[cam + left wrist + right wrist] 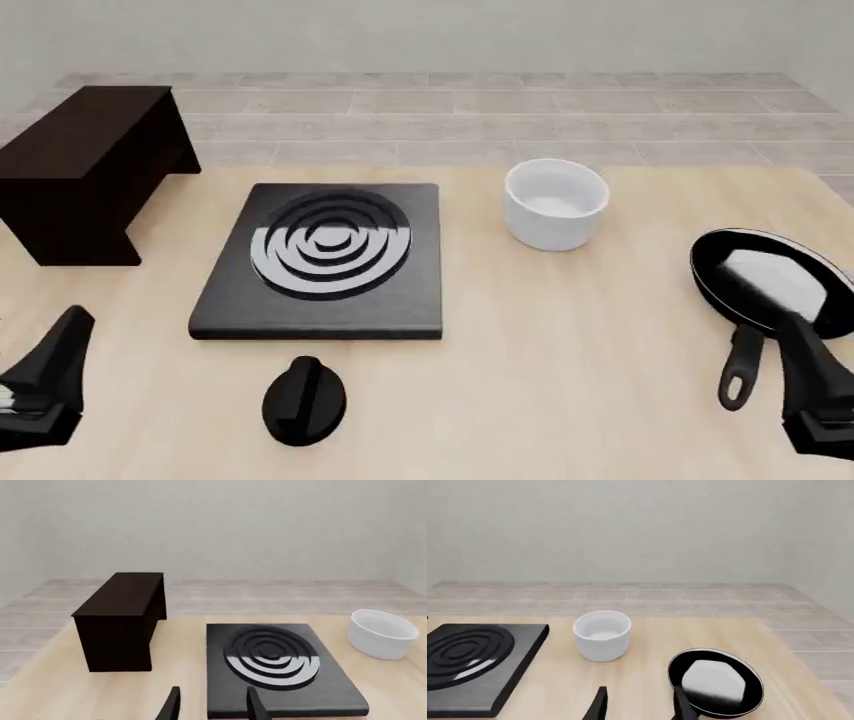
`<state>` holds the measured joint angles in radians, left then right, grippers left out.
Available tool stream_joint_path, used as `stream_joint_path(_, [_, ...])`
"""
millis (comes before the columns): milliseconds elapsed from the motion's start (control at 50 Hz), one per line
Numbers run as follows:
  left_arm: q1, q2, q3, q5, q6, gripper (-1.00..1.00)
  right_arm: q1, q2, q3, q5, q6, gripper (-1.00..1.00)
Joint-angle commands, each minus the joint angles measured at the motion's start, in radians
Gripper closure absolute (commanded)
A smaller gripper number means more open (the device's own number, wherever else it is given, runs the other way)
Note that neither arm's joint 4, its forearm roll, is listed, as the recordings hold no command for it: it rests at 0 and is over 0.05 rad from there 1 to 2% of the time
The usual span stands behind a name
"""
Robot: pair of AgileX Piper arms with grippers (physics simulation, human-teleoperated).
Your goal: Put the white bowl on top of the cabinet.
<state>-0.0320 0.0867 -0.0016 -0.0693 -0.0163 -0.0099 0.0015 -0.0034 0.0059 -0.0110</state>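
Here the white bowl [557, 203] is standing upright on the wooden table [561, 350], just beyond the right far corner of the black stove plate [324, 259] and apart from it. The cabinet [90, 170] is sitting at the far left of the table, well apart from the bowl, its flat top bare. A black frying pan [770, 283] is lying near the right edge with its handle pointing toward the near side, and a black knob-like object [306, 399] is resting in front of the stove plate. The left gripper [212, 706] is hanging low at the near left, its fingers parted with a gap between them and holding nothing. The right gripper [639, 706] is hovering at the near right, beside the pan's handle, its fingers likewise spread and gripping nothing.
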Motion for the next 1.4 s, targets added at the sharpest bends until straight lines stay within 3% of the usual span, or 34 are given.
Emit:
stream_joint_path(20, [0.034, -0.064, -0.003, 0.056, 0.011, -1.00, 0.011, 0.001, -0.016, -0.001, 0.008, -1.00])
stream_joint_path(220, [0.027, -0.073, -0.002, 0.061, 0.013, -1.00, 0.022, 0.067, -0.096, 0.021, -0.016, -1.00])
stream_joint_path(240, [0.026, -0.074, -0.003, 0.062, 0.014, -1.00, 0.023, 0.063, -0.116, 0.031, 0.001, -1.00])
stream_joint_path(280, [0.025, -0.076, -0.003, 0.063, 0.015, -1.00, 0.023, 0.123, -0.139, 0.009, -0.035, -1.00])
stream_joint_path(340, [0.024, -0.080, -0.003, 0.066, 0.017, -1.00, 0.020, 0.172, -0.173, 0.002, -0.029, -1.00])
stream_joint_path(380, [0.022, -0.081, -0.002, 0.067, 0.018, -1.00, 0.013, 0.247, -0.188, -0.023, -0.055, -1.00])
stream_joint_path(640, [0.021, -0.076, 0.000, 0.062, 0.024, -1.00, 0.006, 0.457, -0.276, -0.077, -0.084, -1.00])
stream_joint_path(700, [0.022, -0.072, 0.000, 0.058, 0.023, -1.00, 0.009, 0.522, -0.305, -0.088, -0.068, -1.00])
stream_joint_path(740, [0.022, -0.073, -0.003, 0.060, 0.022, -1.00, 0.002, 0.578, -0.325, -0.097, -0.126, -1.00])
stream_joint_path(760, [0.023, -0.073, -0.002, 0.060, 0.023, -1.00, 0.012, 0.565, -0.336, -0.091, -0.098, -1.00])
stream_joint_path(860, [0.028, -0.072, -0.005, 0.056, 0.023, -1.00, 0.038, 0.661, -0.396, -0.096, -0.078, -1.00])
stream_joint_path(1160, [0.035, -0.072, -0.008, 0.050, 0.025, -1.00, 0.072, 0.828, -0.510, -0.117, -0.079, -1.00])
stream_joint_path(1400, [0.036, -0.080, -0.016, 0.061, 0.027, -1.00, 0.091, 0.979, -0.651, -0.076, -0.057, -1.00])
